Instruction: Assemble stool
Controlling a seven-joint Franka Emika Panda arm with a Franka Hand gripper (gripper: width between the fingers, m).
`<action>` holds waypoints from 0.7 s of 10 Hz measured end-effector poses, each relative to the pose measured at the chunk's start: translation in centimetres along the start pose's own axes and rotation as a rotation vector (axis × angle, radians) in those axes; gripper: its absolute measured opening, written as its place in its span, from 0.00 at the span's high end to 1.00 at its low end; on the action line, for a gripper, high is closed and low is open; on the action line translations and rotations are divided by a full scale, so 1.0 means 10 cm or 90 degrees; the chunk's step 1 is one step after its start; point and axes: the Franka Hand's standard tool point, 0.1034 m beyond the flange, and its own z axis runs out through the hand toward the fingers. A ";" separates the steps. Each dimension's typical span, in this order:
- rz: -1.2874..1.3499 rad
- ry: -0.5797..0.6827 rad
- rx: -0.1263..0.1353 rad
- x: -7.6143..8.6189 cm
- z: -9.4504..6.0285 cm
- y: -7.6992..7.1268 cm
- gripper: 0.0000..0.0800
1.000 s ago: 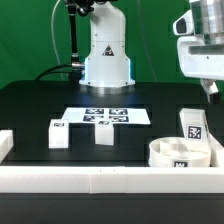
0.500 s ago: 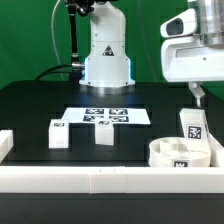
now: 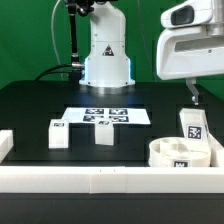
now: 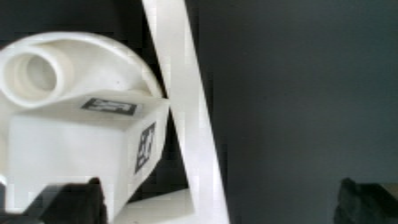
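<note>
**Stool in loose parts, gripper above the right-hand leg**

- Nearest: a white border rail [image 3: 100, 182] runs along the near edge of the black table [image 3: 30, 105].
- Just behind the rail, in the near right corner, is the round seat [image 3: 180, 154]. It lies flat with its hollow side up and a tag on its outer wall, facing the near side.
- At the seat's far rim the right-hand leg [image 3: 191, 125] stands leaning in the seat, its large tag facing the near side.
- On the left half of the table, a little farther back, two more legs stand on end. The left leg [image 3: 58, 133] and the middle leg [image 3: 104, 131] are apart from each other and well apart from the seat. Each has a small tag on top.
- Right behind those two, the marker board [image 3: 105, 116] lies flat on the table.
- The gripper [image 3: 191, 98] hangs over the right-hand leg, clear of it and touching nothing.
- Its jaws are spread wide and empty. In the wrist view the dark fingertips [image 4: 71, 198] sit at opposite sides, with the tagged leg, part of the seat and a stretch of white rail below them.
- Farthest: the arm's white base [image 3: 105, 55], in front of a green backdrop.
</note>
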 end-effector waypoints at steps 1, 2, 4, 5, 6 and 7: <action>-0.060 -0.002 -0.006 0.00 0.00 0.02 0.19; -0.152 -0.002 -0.017 0.02 0.01 0.07 0.19; -0.254 -0.004 -0.031 0.03 0.02 0.11 0.19; -0.336 -0.006 -0.041 0.04 0.02 0.15 0.19; -0.372 -0.008 -0.042 0.05 0.02 0.19 0.19; -0.411 -0.010 -0.043 0.06 0.02 0.20 0.19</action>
